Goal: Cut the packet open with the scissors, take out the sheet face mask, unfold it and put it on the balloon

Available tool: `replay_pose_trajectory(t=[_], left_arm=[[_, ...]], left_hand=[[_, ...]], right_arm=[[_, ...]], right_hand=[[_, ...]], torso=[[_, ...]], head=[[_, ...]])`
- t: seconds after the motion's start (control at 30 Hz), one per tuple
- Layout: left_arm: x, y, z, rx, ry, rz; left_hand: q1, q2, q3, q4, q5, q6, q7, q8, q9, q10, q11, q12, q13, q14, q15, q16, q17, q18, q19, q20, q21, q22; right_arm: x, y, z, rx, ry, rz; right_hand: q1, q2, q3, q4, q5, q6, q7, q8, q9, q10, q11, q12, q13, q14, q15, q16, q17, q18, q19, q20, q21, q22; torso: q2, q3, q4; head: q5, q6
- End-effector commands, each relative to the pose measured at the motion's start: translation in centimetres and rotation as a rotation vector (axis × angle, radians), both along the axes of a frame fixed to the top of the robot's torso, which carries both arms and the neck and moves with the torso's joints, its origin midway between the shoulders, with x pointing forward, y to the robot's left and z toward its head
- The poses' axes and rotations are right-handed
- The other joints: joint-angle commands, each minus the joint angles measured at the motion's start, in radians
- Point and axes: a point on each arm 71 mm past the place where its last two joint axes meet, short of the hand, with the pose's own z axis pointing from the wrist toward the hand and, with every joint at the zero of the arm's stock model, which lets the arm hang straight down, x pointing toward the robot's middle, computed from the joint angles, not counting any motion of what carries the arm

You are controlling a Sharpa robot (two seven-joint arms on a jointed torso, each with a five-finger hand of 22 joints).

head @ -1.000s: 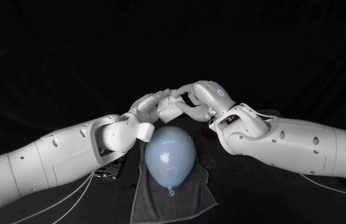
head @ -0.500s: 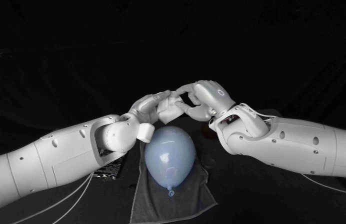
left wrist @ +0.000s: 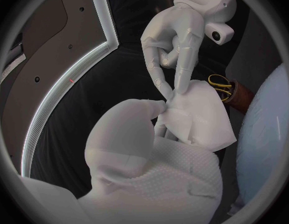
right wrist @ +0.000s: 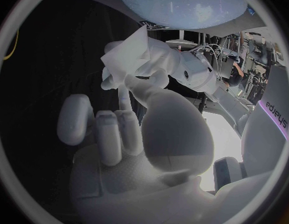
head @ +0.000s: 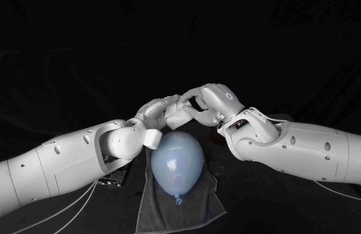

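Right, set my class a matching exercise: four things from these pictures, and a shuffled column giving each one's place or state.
1 balloon
2 face mask
3 towel
4 scissors

A yellow handles
B pale blue, egg-shaped
C pinched between left hand and right hand
D grey, spread flat

Pairs: 1B, 2C, 3D, 4A

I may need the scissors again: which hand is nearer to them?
Right. The right hand pinches the mask close by the scissors; the left hand holds the mask's other edge, farther off.
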Motion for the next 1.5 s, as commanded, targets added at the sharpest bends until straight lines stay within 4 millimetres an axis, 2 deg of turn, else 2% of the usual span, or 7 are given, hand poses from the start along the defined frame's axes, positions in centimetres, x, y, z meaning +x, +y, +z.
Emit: replay_pose_trajectory(t=[0.03, 0.53, 0.7, 0.93, 1.5], left_arm=[[-0.08, -0.23, 0.22, -0.001, -0.010, -0.007], [-0.15, -0.23, 0.36, -0.003, -0.013, -0.010], [-0.18, -0.28, 0.42, -0.004, -0.014, -0.014], [-0.18, -0.32, 0.46, -0.005, -0.015, -0.016], [-0.05, -0.23, 0.46, -0.005, -0.016, -0.013]], left_hand=[[-0.008, 0.000, 0.004, 0.002, 0.002, 0.009, 0.054, 0.000, 0.002, 0.010, 0.000, 0.006, 0.000, -0.008, 0.001, -0.004, -0.001, 0.007, -0.004, -0.003, -0.003, 0.001], [-0.007, 0.001, 0.006, 0.002, 0.002, 0.012, 0.052, 0.001, 0.003, 0.019, -0.002, 0.006, 0.000, -0.007, 0.000, -0.004, -0.001, 0.007, -0.004, -0.003, -0.003, 0.001], [-0.007, 0.002, 0.006, 0.002, 0.002, 0.013, 0.052, 0.001, 0.003, 0.021, -0.002, 0.006, 0.000, -0.007, 0.000, -0.004, -0.001, 0.007, -0.004, -0.003, -0.002, 0.001], [-0.008, 0.002, 0.007, 0.002, 0.002, 0.016, 0.051, 0.002, 0.004, 0.028, -0.003, 0.006, -0.001, -0.006, -0.001, -0.004, -0.001, 0.007, -0.004, -0.003, -0.002, 0.001], [-0.008, 0.002, 0.007, 0.002, 0.002, 0.018, 0.049, 0.003, 0.004, 0.035, -0.005, 0.006, 0.000, -0.005, -0.002, -0.004, -0.001, 0.007, -0.004, -0.003, -0.003, 0.001]], right_arm=[[-0.02, 0.26, -0.13, -0.041, -0.001, 0.007], [0.11, 0.10, -0.28, -0.062, 0.001, -0.002], [0.06, 0.10, -0.26, -0.056, -0.003, -0.002], [-0.11, 0.03, -0.04, -0.027, -0.030, 0.002], [-0.49, -0.05, 0.02, -0.020, -0.031, 0.012]], right_hand=[[0.010, 0.000, -0.004, -0.001, 0.000, 0.008, -0.001, 0.004, 0.001, 0.095, -0.001, 0.007, 0.250, 0.102, -0.001, 0.006, 0.260, -0.012, 0.005, -0.001, 0.004, 0.000], [0.017, 0.002, -0.006, -0.001, 0.000, 0.022, -0.006, 0.009, 0.004, 0.096, -0.005, 0.008, 0.251, 0.103, -0.005, 0.006, 0.262, -0.012, 0.006, -0.004, 0.006, 0.002], [0.033, 0.019, 0.001, -0.003, 0.000, 0.039, -0.013, 0.017, 0.009, 0.097, -0.012, 0.011, 0.253, 0.103, -0.010, 0.007, 0.263, -0.013, 0.009, -0.008, 0.009, 0.006], [0.055, 0.045, 0.007, -0.009, 0.000, 0.069, -0.024, 0.044, 0.026, 0.104, -0.022, 0.023, 0.263, 0.103, -0.019, 0.007, 0.263, -0.015, 0.014, -0.016, 0.016, 0.013], [0.056, 0.046, 0.027, -0.017, 0.000, 0.077, -0.033, 0.086, 0.059, 0.105, -0.031, 0.024, 0.264, 0.103, -0.026, 0.007, 0.263, -0.018, 0.023, -0.024, 0.030, 0.026]], torso=[[0.000, 0.0000, -0.0008], [0.000, 0.0009, -0.0009], [0.000, 0.0011, -0.0005], [0.000, 0.0014, -0.0004], [0.000, 0.0004, -0.0004]], head=[[0.000, -0.001], [0.003, -0.004], [0.002, -0.005], [0.002, -0.005], [0.000, -0.007]])
